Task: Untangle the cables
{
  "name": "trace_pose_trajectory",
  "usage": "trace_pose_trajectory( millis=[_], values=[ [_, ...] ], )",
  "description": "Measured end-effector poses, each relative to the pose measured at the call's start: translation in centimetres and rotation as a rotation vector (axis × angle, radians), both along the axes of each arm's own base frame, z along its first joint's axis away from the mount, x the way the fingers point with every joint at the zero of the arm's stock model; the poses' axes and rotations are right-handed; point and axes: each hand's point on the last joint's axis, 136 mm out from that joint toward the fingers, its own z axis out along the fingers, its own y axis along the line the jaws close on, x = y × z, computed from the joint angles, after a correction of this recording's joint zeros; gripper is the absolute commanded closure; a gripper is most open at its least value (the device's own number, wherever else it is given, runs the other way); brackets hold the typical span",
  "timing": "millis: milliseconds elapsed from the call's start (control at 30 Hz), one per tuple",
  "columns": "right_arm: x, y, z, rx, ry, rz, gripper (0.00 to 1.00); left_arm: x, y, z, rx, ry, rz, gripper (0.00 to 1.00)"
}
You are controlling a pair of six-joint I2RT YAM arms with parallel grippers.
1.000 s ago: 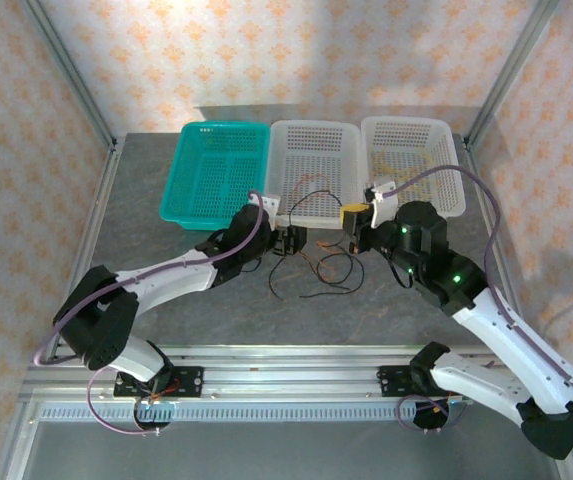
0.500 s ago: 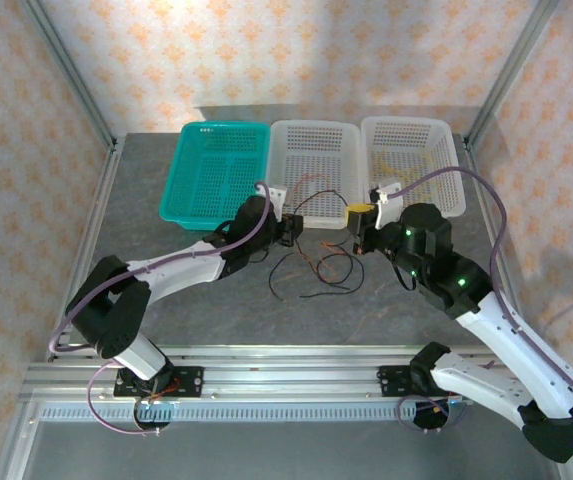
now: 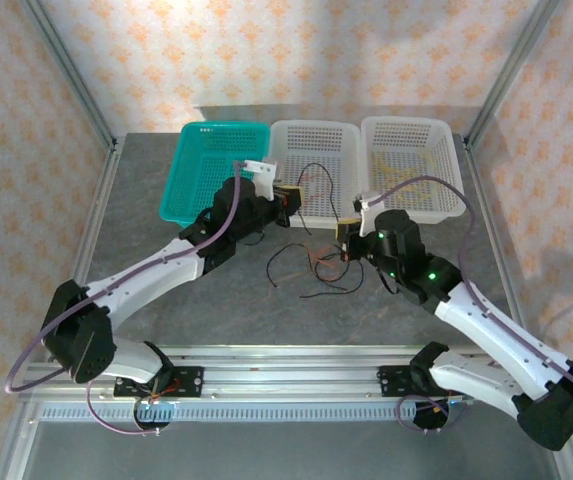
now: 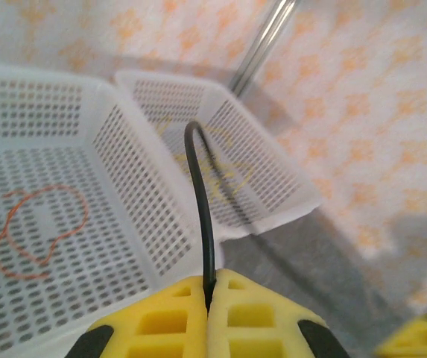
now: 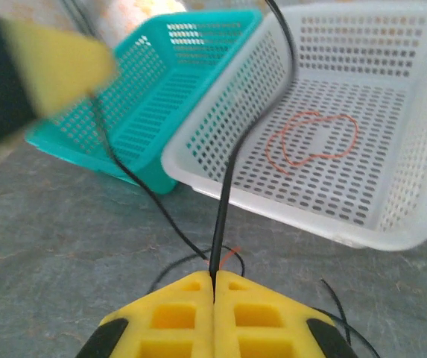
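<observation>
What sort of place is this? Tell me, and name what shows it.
Probably a robot lab work cell: a metal frame, patterned backdrop walls, left arm and right arm bolted to a rail, plastic baskets on the table.

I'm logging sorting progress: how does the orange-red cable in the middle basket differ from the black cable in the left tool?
The orange-red cable lies loose on the floor of the middle white basket; the black cable is pinched in the shut left tool. The orange-red cable curls flat in a loop; the black cable arches upward from the tool. Both are thin and flexible.
</observation>
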Motion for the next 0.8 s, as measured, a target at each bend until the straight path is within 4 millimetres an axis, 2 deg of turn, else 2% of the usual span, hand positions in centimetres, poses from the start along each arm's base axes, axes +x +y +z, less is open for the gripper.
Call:
trace_pose_trajectory(
  millis=[133, 300, 333, 467, 500, 600, 800],
  values=[
    [1.5, -1.2, -1.3, -0.039, 0.019, -0.110, 1.00, -0.8, 0.4, 3.0, -0.048, -0.040, -0.006, 1.00],
    [2.5, -1.9, -3.1, -0.083, 0.054, -0.186, 1.00, -1.5, 0.9, 5.8, -0.086, -0.068, -0.007, 1.00],
    [2.5, -1.9, -3.2, -0.080, 0.056, -0.187, 0.93, -1.6, 1.0, 6.4, -0.092, -0.076, -0.007, 1.00],
    [2.2, -1.2, -4.2, -0.009, 0.059, -0.168, 0.57, -2.0, 1.2, 9.0, -0.116, -0.108, -0.008, 1.00],
    [2.1, -1.0, -4.6, 0.006, 0.060, -0.161, 0.52, -2.0, 1.3, 9.6, -0.121, -0.114, -0.008, 1.00],
    [2.0, -0.5, -5.4, 0.064, 0.053, -0.145, 0.43, -2.4, 1.4, 11.4, -0.144, -0.137, -0.016, 1.00],
    [3.1, 0.7, -4.9, 0.189, -0.005, -0.147, 0.42, -2.8, 1.5, 13.3, -0.160, -0.156, -0.024, 1.00]
  ],
)
